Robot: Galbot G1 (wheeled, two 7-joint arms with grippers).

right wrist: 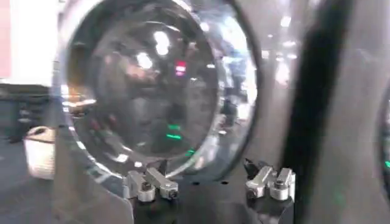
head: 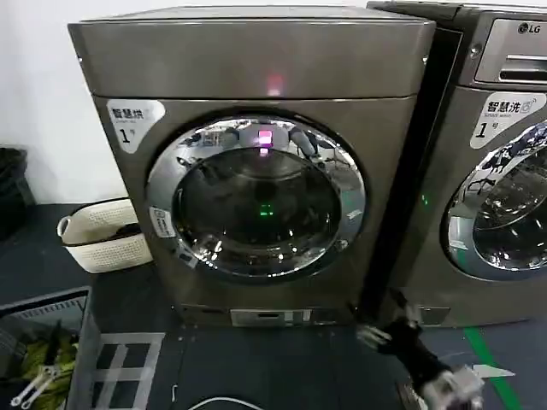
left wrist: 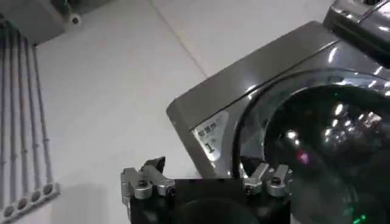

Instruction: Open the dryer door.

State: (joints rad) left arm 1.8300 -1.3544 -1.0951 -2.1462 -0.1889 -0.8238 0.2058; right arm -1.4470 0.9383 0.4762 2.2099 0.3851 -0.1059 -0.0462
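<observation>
The dryer (head: pixel 256 85) fills the head view's centre against a white wall (head: pixel 38 94), standing on dark floor (head: pixel 248 359). Its dryer door (head: pixel 256 198) sits shut, chrome ring flush. At 3 o'clock stands the LG machine (head: pixel 496 171); at 9 o'clock a white basket (head: pixel 102 235). At 5 o'clock the right gripper (right wrist: pixel 210 182) hangs low, fingers wide apart, empty. The left gripper (left wrist: pixel 207 182) is likewise spread wide, empty

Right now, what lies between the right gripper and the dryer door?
Nothing: in the head view the right gripper sits low by the dryer's bottom corner, with only dark floor and bare front panel up to the dryer door.
</observation>
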